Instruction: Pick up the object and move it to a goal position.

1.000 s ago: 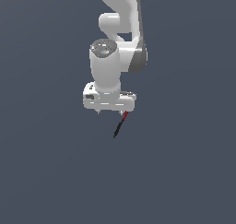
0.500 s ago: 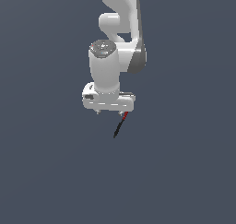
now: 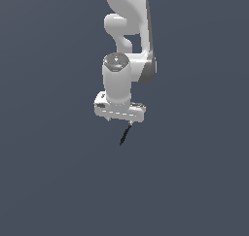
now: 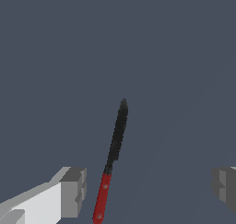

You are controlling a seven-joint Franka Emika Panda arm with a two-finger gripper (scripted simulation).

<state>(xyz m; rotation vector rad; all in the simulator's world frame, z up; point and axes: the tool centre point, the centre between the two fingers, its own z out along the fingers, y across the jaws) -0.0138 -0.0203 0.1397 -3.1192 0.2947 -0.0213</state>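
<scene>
Looking at the big white arm [image 3: 127,41] first, I see it hanging straight down over the plain grey floor [image 3: 48,181]. At its bottom is the gripper [image 3: 127,125]. In the wrist view its two grey fingers [image 4: 73,191] stand wide apart, so the gripper is open and holds nothing. The knife [image 4: 114,151] is thin with a black blade and a red handle. It lies between the fingers, nearer to one and not touching either. In the exterior view it pokes out just under the gripper, tilted. I think I am at the grab step. Next I would need to line the fingers up around the knife, then close them. I cannot see any goal spot.
</scene>
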